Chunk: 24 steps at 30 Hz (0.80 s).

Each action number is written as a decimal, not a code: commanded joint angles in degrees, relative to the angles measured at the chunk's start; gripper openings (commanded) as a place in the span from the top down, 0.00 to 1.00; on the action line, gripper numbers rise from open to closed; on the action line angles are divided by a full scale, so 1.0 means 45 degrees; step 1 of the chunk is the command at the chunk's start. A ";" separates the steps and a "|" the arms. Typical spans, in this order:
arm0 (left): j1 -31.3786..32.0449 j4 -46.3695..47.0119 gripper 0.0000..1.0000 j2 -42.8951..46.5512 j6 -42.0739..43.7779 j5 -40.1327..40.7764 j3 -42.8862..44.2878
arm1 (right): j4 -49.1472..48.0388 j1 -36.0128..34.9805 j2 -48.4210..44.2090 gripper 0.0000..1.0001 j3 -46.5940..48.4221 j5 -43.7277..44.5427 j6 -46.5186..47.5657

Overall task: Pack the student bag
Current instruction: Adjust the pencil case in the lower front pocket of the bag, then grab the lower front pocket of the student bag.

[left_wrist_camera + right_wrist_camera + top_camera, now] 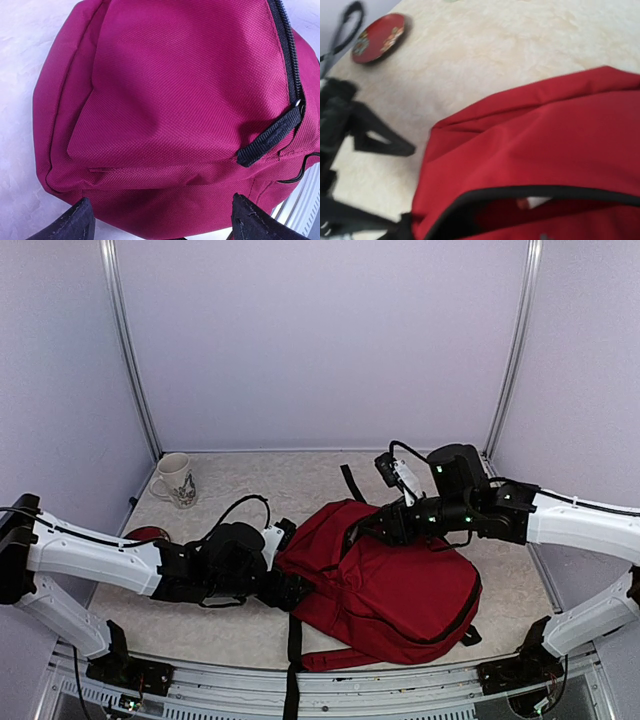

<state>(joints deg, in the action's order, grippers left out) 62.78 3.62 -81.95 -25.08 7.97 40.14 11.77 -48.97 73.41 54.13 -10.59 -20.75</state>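
Dark-red woven nylon, soft and slumped: the bag (385,590) lies flat on the table (300,480), just toward 5 o'clock from its middle in the overhead view. Its black straps trail off at 12 and 6 o'clock.

By my reading, packing is underway but not finished. The mouth (520,192), edged in black binding, gapes open in the right wrist view. A small pale scrap (532,201) shows inside, too blurred to name. How much is already in the bag I cannot tell. A mug (175,480) at 10 o'clock and a red plate (147,534) at 9 o'clock sit outside it, and whether they are meant to go in is not shown. Closing the mouth looks not yet done.

The left gripper (292,590) sits at the bag's 9 o'clock edge with its jaws wide. Its dark fingertips (75,222) flank the cloth without pinching it. The right gripper (383,527) hangs over the bag's 12 o'clock end near the mouth. Its jaws stand part open, but I cannot tell whether they hold anything.

Close up, the fabric has a fine grid weave with stitched seams. A black coil zip (292,65) ends in a webbing pull (272,137). The table is pale and mottled like marble, the mug is glazed white with a print, and the plate is glossy and patterned.
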 commanded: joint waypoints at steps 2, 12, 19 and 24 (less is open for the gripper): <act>-0.0045 0.0315 0.09 0.0360 -0.0165 0.0277 -0.0187 | 0.2399 -0.0080 -0.0227 0.53 0.1874 -0.1914 0.2052; -0.0956 -0.0181 0.16 0.1126 -0.2005 -0.0022 -0.1087 | 0.5059 -0.3180 0.3447 0.58 0.5789 0.3613 0.4392; -0.2448 -0.0458 0.06 0.1773 -0.3150 -0.0591 -0.1971 | 0.6912 -0.4544 0.6071 0.53 0.7128 0.5287 0.6483; -0.2562 -0.0455 0.02 0.1200 -0.3216 -0.0367 -0.2011 | 0.7915 -0.4606 0.6716 0.56 0.7917 0.6357 0.6896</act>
<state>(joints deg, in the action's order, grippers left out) 51.66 1.89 -75.05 -38.24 6.50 30.76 41.34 -69.63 103.28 85.17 10.79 6.83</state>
